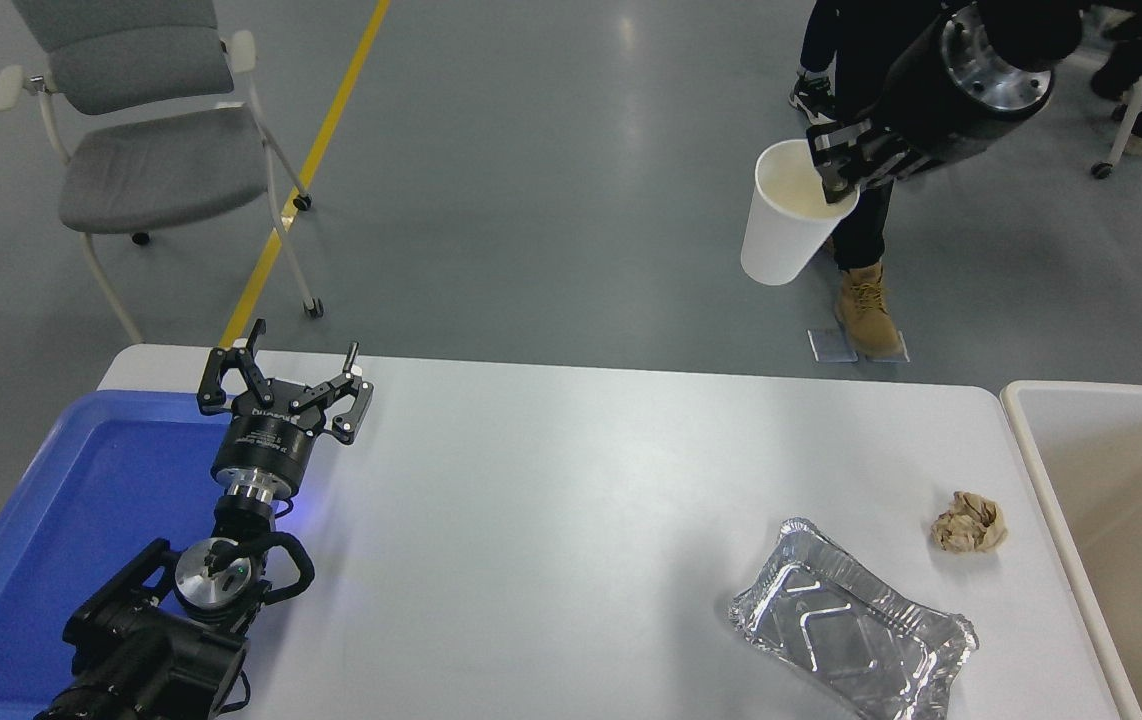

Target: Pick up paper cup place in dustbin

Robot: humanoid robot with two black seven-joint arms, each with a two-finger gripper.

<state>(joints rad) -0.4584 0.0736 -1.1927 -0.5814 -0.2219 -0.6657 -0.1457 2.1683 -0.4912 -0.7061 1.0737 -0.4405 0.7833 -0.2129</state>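
The white paper cup [784, 222] hangs high in the air near the top right of the head view, well above the table. My right gripper [836, 165] is shut on its rim, one finger inside the cream-coloured mouth. The cup tilts with its base toward the lower left. The cream dustbin [1026, 432] stands at the table's right edge, below and to the right of the cup, only partly in view. My left gripper [283, 375] is parked open at the lower left, over the far edge of the blue tray.
A blue tray [71, 510] lies at the table's left end. A shiny foil tray [851, 634] and a crumpled brown paper ball [969, 521] lie at the front right. A person's legs and tan boot [866, 300] stand behind the table. A grey chair [146, 150] is at back left.
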